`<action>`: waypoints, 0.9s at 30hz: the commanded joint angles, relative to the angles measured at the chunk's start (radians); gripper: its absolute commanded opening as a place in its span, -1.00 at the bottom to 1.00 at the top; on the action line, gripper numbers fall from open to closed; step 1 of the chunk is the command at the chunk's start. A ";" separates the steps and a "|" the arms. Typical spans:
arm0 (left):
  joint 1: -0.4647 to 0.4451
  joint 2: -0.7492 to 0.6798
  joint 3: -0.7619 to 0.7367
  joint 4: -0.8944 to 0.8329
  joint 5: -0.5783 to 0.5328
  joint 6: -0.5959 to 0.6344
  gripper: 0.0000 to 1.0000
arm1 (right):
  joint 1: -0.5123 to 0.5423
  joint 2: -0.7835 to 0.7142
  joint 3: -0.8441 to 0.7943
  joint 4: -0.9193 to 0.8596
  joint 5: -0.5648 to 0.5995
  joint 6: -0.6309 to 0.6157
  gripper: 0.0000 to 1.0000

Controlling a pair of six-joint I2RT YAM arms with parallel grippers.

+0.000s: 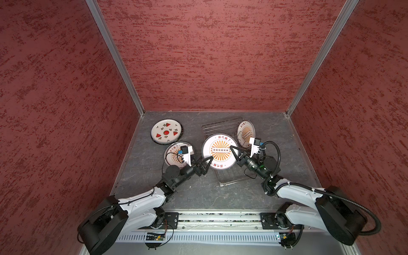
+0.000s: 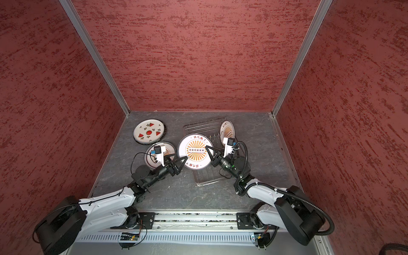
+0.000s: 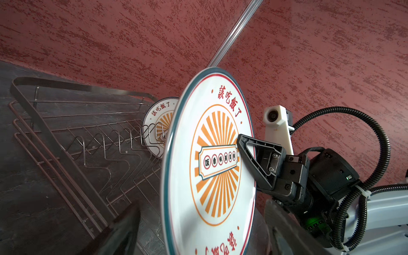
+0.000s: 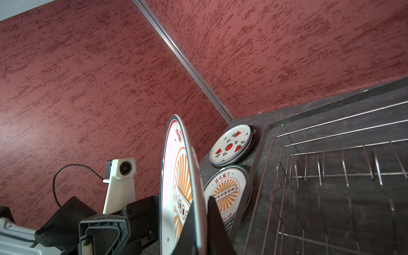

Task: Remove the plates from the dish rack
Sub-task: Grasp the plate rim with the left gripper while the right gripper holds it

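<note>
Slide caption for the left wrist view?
Right gripper clamps a sunburst plate upright; a second plate stands in the dish rack.

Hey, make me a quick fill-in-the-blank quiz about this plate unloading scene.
1. The right hand is ____ on the rim of the raised sunburst plate.
2. The left hand is ____.
3. The dish rack has ____ standing plate left.
4. The plate nearest the back-left corner shows red ____ slices.
Missing: shut; open; one; watermelon

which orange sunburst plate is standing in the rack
The upright plate standing at the dish rack's far right corner. The held plate is in the right gripper; the flat plate lies left of the rack.
</note>
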 commanded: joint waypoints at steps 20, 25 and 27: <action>-0.013 0.044 0.029 0.067 -0.007 -0.072 -0.85 | -0.005 0.058 0.036 0.131 -0.025 0.016 -1.00; -0.013 0.031 0.029 0.045 -0.017 -0.071 -0.94 | -0.005 0.083 0.055 0.122 -0.049 0.014 -0.88; -0.013 0.027 0.029 0.038 -0.023 -0.073 -0.96 | -0.005 0.091 0.061 0.122 -0.064 0.008 -0.74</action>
